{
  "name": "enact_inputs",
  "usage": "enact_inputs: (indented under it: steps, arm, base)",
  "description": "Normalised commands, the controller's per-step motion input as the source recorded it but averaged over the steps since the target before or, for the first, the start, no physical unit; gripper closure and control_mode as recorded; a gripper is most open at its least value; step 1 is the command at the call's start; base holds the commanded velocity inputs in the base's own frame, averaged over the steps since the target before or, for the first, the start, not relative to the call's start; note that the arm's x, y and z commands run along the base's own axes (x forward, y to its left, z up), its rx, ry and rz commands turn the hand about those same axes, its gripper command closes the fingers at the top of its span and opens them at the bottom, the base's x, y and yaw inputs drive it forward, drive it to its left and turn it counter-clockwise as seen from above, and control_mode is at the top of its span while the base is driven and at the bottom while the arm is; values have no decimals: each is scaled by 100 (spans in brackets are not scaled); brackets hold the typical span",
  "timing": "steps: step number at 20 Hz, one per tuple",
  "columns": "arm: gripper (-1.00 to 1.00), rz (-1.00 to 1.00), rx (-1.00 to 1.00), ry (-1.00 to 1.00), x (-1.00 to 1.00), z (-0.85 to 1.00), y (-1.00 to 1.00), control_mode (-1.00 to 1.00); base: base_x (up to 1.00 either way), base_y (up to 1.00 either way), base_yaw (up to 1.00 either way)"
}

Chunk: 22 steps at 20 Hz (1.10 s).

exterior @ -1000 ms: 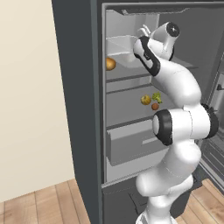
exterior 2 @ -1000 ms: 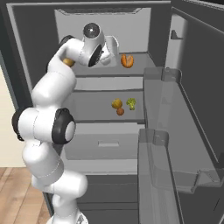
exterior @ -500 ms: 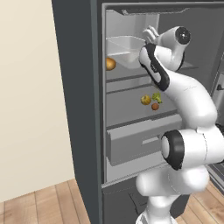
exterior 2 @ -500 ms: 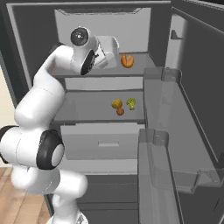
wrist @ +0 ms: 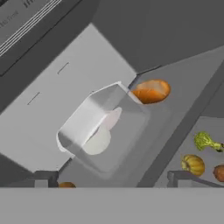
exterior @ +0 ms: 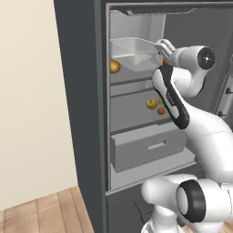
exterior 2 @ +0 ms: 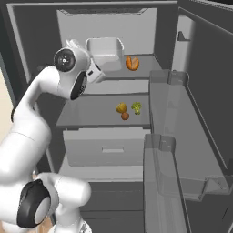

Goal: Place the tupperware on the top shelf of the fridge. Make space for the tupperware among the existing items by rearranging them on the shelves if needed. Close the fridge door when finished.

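The tupperware [exterior: 134,53] [exterior 2: 105,52] [wrist: 104,131], a translucent whitish tub, rests on the top shelf [exterior 2: 136,73] of the fridge [exterior: 82,104]. My gripper [wrist: 113,180] [exterior: 163,45] hangs just in front of the tub, open, its jaws wide apart with nothing between them. An orange-brown item [exterior 2: 132,63] [wrist: 150,91] lies to the tub's right on the same shelf, and another orange one [exterior: 115,66] to its left. The fridge door [exterior 2: 202,113] stands open at the right.
A yellow item [exterior 2: 121,108], a green one [exterior 2: 136,107] and a reddish-brown one [exterior 2: 125,116] sit together on the lower shelf [exterior 2: 86,116]. The grey drawer [exterior 2: 104,146] is below it. The door's rack ledges [exterior 2: 166,154] jut out on the right.
My hand has drawn back a little from the tub toward the fridge opening, and the elbow has swung down. The tupperware stays put on the top shelf. The jaws remain open.
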Motion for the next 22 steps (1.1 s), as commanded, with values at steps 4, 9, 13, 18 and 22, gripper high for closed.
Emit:
enact_inputs:
  steps: [4,9,13,18,22]
  arm:
    - [-100,27,-41,10,-100,33,0,-100]
    - [-100,29,-49,30,-100,13,6,-100]
    - [-100,30,-46,35,-95,-18,24,-100]
    - [-100,16,-29,21,-41,-82,22,-100]
    - [-100,1,-16,14,-9,-55,17,-100]
  base:
    - [0,0,0]
    - [0,0,0]
    - [0,0,0]
    - [0,0,0]
    - [0,0,0]
